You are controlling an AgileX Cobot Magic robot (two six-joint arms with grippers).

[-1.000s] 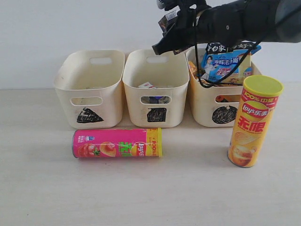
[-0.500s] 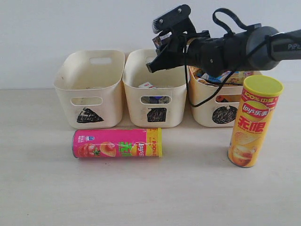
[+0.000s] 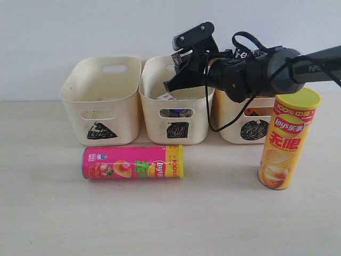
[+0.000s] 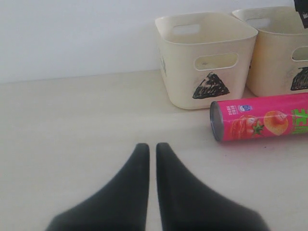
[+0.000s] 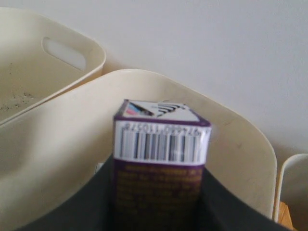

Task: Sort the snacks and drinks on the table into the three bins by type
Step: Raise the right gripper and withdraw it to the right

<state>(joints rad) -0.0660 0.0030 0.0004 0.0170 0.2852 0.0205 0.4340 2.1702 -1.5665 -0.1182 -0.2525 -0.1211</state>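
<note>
Right wrist view: purple carton [image 5: 161, 168] is clamped between the right gripper's [image 3: 180, 74] fingers, barcode end sticking out past the tips. It hangs over the middle bin [image 5: 240, 134], the square-marked one. Left gripper [image 4: 149, 147] is well above the table [image 4: 72, 120], fingers nearly touching and holding nothing. Pink chip tube [image 4: 260, 122] lies on its side nearby, in front of the triangle bin [image 4: 192, 72].

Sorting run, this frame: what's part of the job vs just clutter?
Job: purple carton in the right gripper above the square bin; a second carton part-seen inside it; pink tube, lying; yellow tube, upright; triangle bin; circle bin.
Clutter: none seen, only the table and wall.
</note>
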